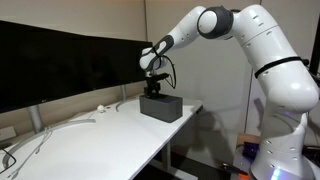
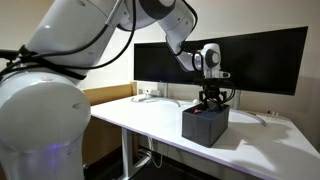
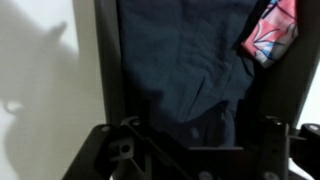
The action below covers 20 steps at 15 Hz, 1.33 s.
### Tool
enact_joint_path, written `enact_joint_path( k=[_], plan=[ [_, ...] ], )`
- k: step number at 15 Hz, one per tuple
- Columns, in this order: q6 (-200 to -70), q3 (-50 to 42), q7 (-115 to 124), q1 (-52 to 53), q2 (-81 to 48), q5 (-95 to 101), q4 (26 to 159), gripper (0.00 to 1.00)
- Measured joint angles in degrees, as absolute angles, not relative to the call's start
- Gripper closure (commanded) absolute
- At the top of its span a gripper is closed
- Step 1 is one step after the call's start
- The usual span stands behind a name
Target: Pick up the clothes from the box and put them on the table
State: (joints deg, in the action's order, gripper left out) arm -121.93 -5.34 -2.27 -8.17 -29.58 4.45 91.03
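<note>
My hand (image 3: 192, 146) spread above box (image 1: 160, 106); navy garment (image 3: 180, 70), patterned garment (image 3: 272, 28) both inside; none on surface (image 1: 90, 140) yet.

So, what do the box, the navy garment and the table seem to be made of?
The box: matte dark grey, perhaps cardboard or plastic; no shine on its sides. The navy garment: soft cloth, with folds and creases. The table: smooth white top, probably laminate.

Exterior cam, mid-range: looks along the table (image 1: 90, 140) from one end, with the arm (image 1: 240, 40) at frame right. Exterior cam, low beside the robot base (image 2: 40, 115): faces the monitors (image 2: 260, 60). The box (image 1: 160, 107) shows in both exterior views. Wrist cam: very close, apparently straight down into it.
</note>
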Motion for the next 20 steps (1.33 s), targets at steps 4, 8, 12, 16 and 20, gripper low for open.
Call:
enact_joint_path(
  k=[4,8,12,16,20],
  plan=[
    [-121.69,-5.13,-2.27,-7.21,-31.74,4.57,90.78,0.0],
    [-119.93,-5.25,-2.27,-7.12,-32.43,4.94,89.34,0.0],
    [-118.1,-5.35,-2.27,-7.15,-33.08,5.09,87.89,0.0],
    [-117.2,-5.6,-2.2,-8.01,-33.58,4.59,86.89,0.0],
    [-115.12,-5.82,-2.06,-8.92,-35.11,4.26,84.3,0.0]
  ],
)
